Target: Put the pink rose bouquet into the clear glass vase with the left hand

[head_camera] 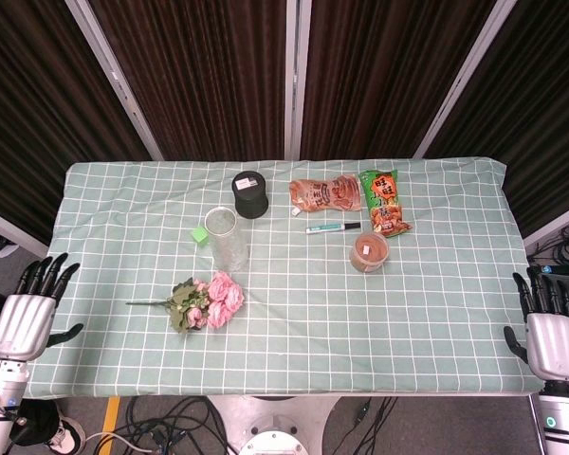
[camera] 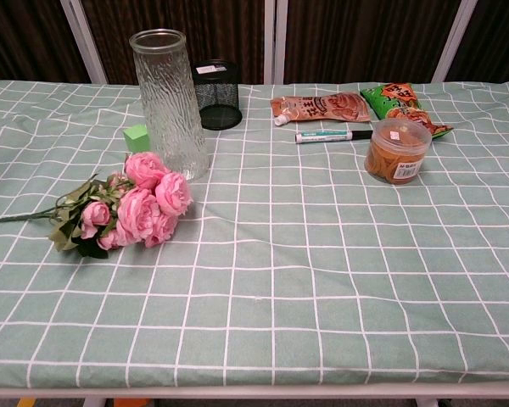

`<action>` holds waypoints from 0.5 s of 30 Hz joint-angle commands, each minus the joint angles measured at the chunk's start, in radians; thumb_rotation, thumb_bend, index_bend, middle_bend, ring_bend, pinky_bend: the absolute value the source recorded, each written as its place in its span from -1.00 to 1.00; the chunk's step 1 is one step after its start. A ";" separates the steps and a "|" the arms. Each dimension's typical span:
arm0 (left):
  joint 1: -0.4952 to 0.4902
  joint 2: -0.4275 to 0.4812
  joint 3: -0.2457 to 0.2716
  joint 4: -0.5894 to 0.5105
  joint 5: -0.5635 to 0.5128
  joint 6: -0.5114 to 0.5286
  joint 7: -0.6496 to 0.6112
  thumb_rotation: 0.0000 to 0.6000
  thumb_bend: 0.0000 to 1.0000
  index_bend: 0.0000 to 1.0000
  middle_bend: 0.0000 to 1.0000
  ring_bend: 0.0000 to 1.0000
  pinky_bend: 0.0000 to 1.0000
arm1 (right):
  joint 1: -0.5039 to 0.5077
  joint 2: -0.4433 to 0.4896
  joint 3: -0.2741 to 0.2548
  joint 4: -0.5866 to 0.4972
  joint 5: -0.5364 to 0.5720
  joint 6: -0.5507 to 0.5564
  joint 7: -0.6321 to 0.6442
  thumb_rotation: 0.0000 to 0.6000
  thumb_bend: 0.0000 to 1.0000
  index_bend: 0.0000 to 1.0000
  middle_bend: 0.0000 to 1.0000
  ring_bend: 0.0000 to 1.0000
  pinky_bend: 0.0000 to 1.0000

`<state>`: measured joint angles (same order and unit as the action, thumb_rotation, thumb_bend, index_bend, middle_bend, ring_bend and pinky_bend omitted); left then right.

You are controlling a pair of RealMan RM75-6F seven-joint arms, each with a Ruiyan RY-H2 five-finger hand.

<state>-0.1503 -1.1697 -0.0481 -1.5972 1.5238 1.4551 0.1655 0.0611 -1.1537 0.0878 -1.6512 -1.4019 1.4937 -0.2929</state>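
A table (head_camera: 436, 313) covered in a green checked cloth is filling most of both views. On it, the glass vase (camera: 170, 102) is standing upright toward the back left, empty. Just in front of it, the pink rose bouquet (camera: 131, 210) is lying on its side on the cloth, blooms pointing toward the vase and nearly touching its base, stem trailing off to the left. A black mesh cup (camera: 216, 93) is sitting behind and right of the vase. Further right, an orange snack pouch (camera: 321, 108) and a green snack bag (camera: 400, 103) are lying flat side by side, with a round tub of orange contents (camera: 397, 149) standing in front of them. A marker pen (camera: 331, 135) is lying between pouch and tub. A small green cube (camera: 137, 136) is resting just left of the vase.

The left hand (head_camera: 28, 318) is hovering off the table's left edge, fingers spread and holding nothing, well apart from the bouquet. The right hand (head_camera: 553, 332) is hanging off the right edge, fingers apart and likewise empty. Neither hand is showing in the chest view.
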 commanded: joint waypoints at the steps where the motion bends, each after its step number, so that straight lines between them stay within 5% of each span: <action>1: -0.001 -0.004 0.001 0.005 -0.002 -0.003 -0.003 1.00 -0.82 -0.79 -1.00 -1.00 -0.84 | 0.000 0.000 0.001 -0.001 0.000 0.001 0.000 1.00 -0.57 -1.00 -1.00 -1.00 -1.00; 15: -0.016 0.002 0.008 -0.017 0.003 -0.029 -0.063 1.00 -0.82 -0.79 -1.00 -1.00 -0.83 | -0.001 0.012 0.004 -0.014 0.003 0.000 0.009 1.00 -0.57 -1.00 -1.00 -1.00 -1.00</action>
<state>-0.1635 -1.1697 -0.0447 -1.6093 1.5244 1.4345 0.1157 0.0599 -1.1414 0.0924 -1.6644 -1.3989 1.4941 -0.2845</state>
